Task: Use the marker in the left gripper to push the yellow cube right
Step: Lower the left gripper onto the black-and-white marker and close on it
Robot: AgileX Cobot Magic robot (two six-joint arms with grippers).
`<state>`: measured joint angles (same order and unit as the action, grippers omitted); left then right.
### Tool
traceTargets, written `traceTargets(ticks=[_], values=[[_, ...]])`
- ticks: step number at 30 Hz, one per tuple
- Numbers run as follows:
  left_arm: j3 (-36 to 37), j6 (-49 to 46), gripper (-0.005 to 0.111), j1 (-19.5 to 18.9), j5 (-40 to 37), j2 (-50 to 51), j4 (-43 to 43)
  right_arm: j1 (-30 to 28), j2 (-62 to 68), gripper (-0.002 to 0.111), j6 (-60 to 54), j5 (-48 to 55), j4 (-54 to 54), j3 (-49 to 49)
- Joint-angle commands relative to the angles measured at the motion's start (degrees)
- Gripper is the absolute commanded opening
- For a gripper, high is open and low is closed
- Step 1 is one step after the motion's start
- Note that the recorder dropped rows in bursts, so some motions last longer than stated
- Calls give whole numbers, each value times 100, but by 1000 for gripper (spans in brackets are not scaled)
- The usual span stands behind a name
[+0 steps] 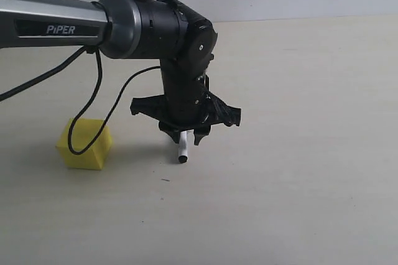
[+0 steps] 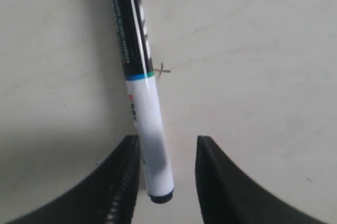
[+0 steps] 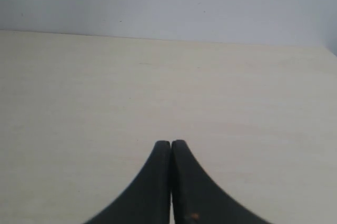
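The yellow cube (image 1: 84, 144) sits on the pale table, well to the left of my left gripper (image 1: 185, 139). That gripper points down over the marker (image 1: 183, 150). In the left wrist view the marker (image 2: 142, 87) lies along the table between the fingers of the left gripper (image 2: 168, 141). Its white barrel lies nearer to one finger (image 2: 124, 176), with a clear gap to the other finger (image 2: 221, 182), so the gripper is open. The marker's black cap points away from the wrist. My right gripper (image 3: 171, 142) is shut on nothing, over bare table.
The left arm's black cable (image 1: 93, 100) hangs in a loop in front of the cube. A small pencil cross (image 2: 163, 70) marks the table beside the marker. The table's far edge (image 3: 158, 39) meets a grey wall.
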<state>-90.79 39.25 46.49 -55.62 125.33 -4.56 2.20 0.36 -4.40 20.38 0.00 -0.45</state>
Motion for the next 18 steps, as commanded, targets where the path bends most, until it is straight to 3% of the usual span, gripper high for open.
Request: traceTargets(ticks=[1, 18], values=[[-44, 188, 36, -64, 50, 67, -174, -20, -36, 0, -8, -1, 0, 16], [-44, 188, 36, -77, 50, 239, -230, -20, -36, 0, -8, -1, 0, 16]])
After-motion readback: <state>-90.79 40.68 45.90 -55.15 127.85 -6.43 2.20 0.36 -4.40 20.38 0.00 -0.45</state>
